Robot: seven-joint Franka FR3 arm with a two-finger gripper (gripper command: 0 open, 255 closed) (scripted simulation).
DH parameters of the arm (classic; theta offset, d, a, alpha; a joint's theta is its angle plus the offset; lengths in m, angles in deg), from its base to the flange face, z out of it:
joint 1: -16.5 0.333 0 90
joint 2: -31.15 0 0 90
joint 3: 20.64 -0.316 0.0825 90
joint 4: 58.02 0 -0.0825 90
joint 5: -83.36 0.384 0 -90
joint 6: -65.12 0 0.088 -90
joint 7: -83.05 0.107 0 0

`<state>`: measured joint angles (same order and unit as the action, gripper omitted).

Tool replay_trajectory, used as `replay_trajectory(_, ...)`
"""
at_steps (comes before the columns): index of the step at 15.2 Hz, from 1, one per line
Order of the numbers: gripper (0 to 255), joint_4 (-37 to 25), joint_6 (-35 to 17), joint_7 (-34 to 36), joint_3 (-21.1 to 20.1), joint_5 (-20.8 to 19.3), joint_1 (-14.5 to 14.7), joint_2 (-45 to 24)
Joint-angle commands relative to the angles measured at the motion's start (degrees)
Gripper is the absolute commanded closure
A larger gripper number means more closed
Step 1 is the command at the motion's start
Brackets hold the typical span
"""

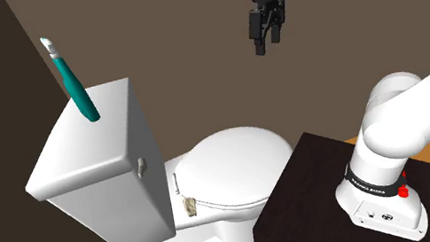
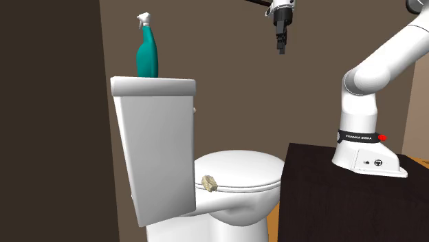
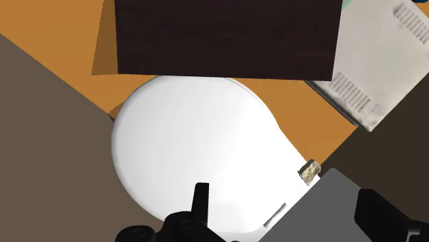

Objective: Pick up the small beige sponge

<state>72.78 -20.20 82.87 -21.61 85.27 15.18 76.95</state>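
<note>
**Sponge at the lid's back edge, gripper high above**

The small beige sponge [image 1: 191, 206] [image 2: 210, 183] [image 3: 309, 171] sits on the rim of the white toilet, at the back corner of the closed lid [image 1: 231, 162], just beside the tank [image 1: 97, 176]. In the shoulder view that is 8 o'clock from the lid's middle. Whether it touches the tank wall is hard to tell.

The gripper [image 1: 268, 42] [image 2: 280, 49] [image 3: 282, 194] hangs high in the air at 1 o'clock from the lid, well apart from the sponge. Its fingers [image 3: 201, 198] stand apart, with nothing between them. In the wrist view their lower parts are cut off by the picture's edge.

A teal spray bottle [image 1: 72, 81] [image 2: 147, 55] stands on the tank. The dark stand [image 1: 309, 208] hides part of the bowl. In the shoulder view the wrist above the gripper is cut off at 12 o'clock. A pale ribbed shape [image 3: 371, 62] beside the stand is hard to make out.
</note>
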Motion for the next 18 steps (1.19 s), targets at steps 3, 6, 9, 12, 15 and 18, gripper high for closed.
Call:
replay_trajectory(3,0,2.92,-3.50,1.54,-1.48,0.80,0.29,-0.55)
replay_trajectory(6,0,6.78,-8.90,3.83,-3.76,1.97,0.79,-2.04)
replay_trajectory(9,0,9.98,-14.49,6.11,-6.10,3.08,1.31,-4.36)
replay_trajectory(12,0,12.49,-20.25,8.42,-8.50,4.05,1.78,-7.55)
replay_trajectory(15,0,14.28,-26.14,10.81,-10.96,4.76,2.14,-11.62)
replay_trajectory(18,0,15.30,-32.09,13.36,-13.42,5.06,2.34,-16.54)
